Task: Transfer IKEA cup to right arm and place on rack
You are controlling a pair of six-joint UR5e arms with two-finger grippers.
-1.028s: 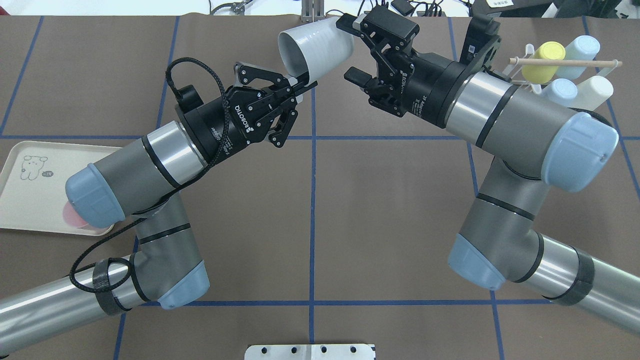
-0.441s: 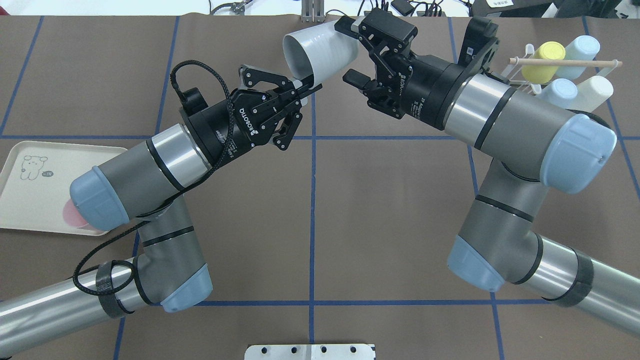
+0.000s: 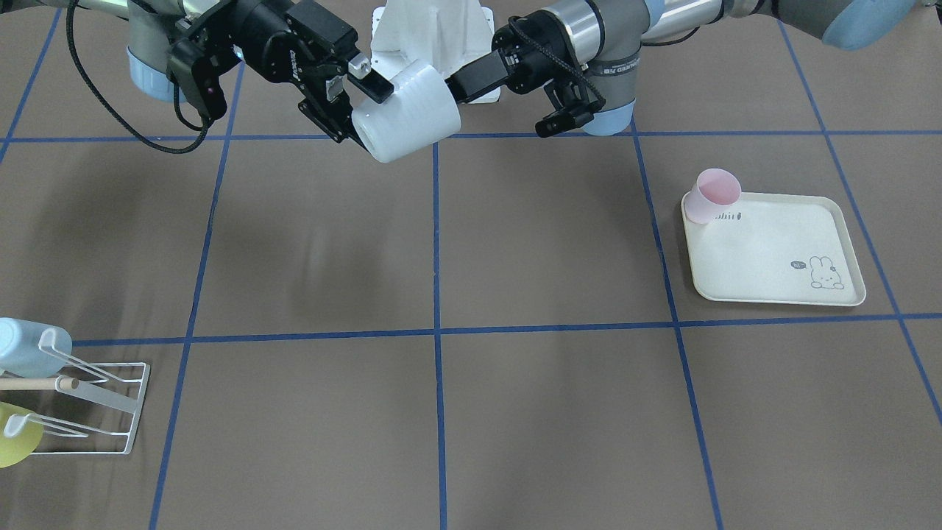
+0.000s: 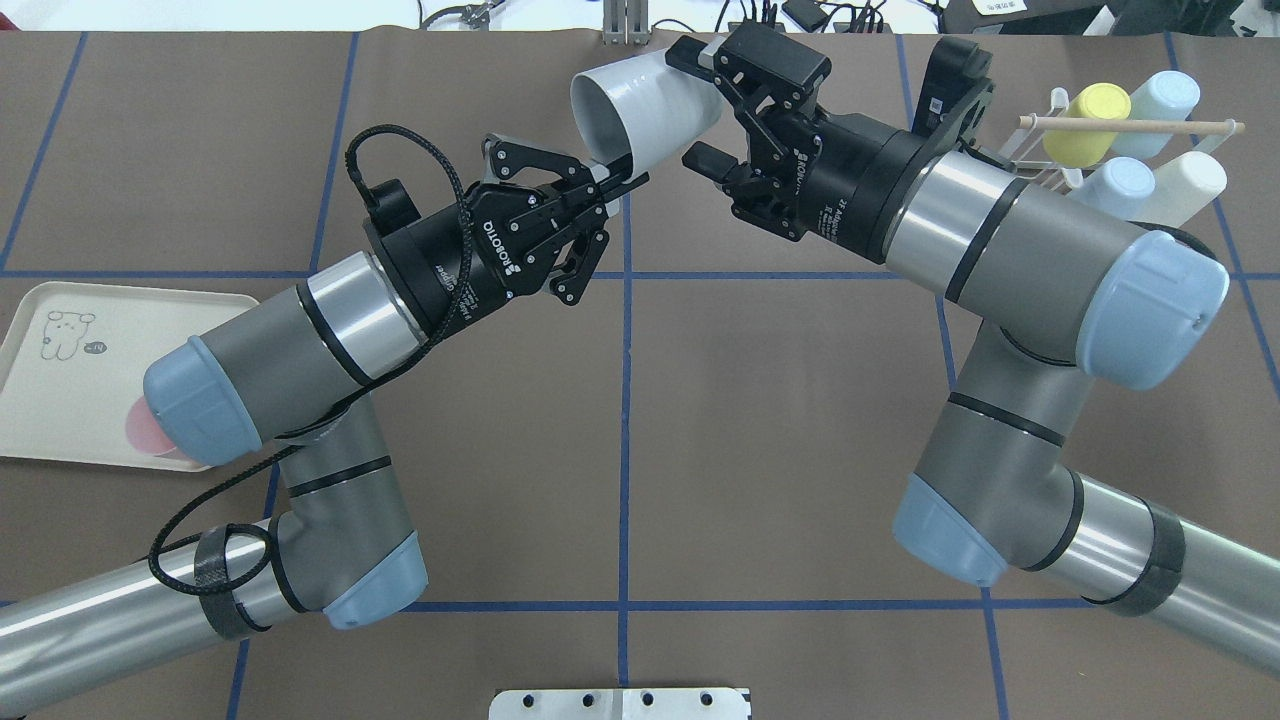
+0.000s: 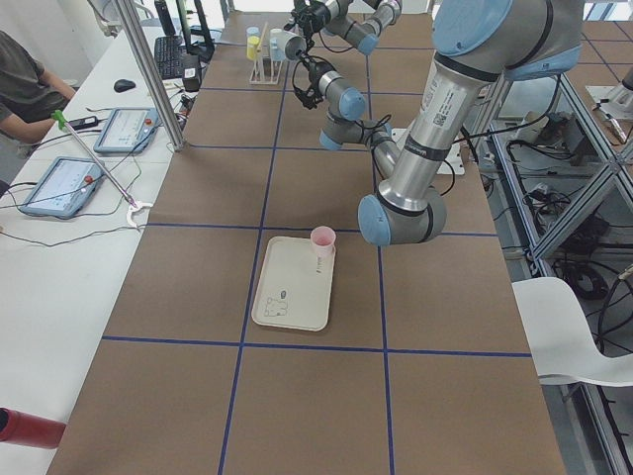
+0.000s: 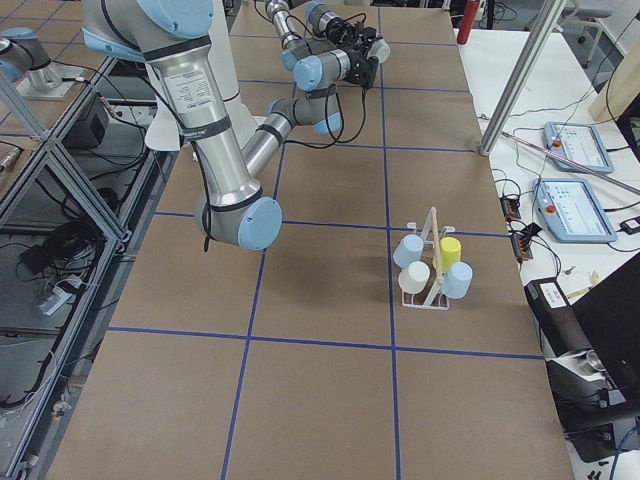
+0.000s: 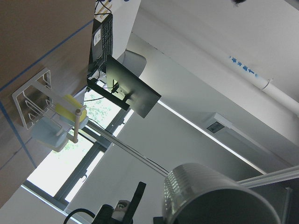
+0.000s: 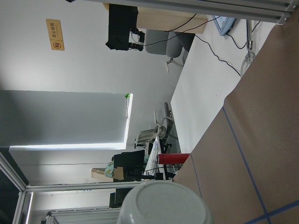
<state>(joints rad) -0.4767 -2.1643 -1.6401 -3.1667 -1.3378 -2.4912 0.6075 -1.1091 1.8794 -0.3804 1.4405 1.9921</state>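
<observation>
The white IKEA cup (image 4: 650, 100) hangs on its side above the far middle of the table, mouth toward my left arm. My left gripper (image 4: 622, 178) is shut on the cup's lower rim. My right gripper (image 4: 695, 105) is open and straddles the cup's base end, one finger above and one below it. The front-facing view shows the cup (image 3: 405, 110) between both grippers. Its ribbed wall (image 7: 210, 196) fills the bottom of the left wrist view, and its base (image 8: 163, 203) shows in the right wrist view. The white wire rack (image 4: 1055, 100) with its wooden rod stands at the far right.
Several cups hang on the rack: a yellow cup (image 4: 1085, 125), a light blue cup (image 4: 1160, 100) and others. A cream rabbit-print tray (image 4: 60, 400) with a pink cup (image 3: 712, 195) lies at the left edge. A person sits beside the table (image 5: 25, 89).
My left arm has carried the cup a little to the right, deeper between the right gripper's open fingers. The right arm has shifted only slightly.
</observation>
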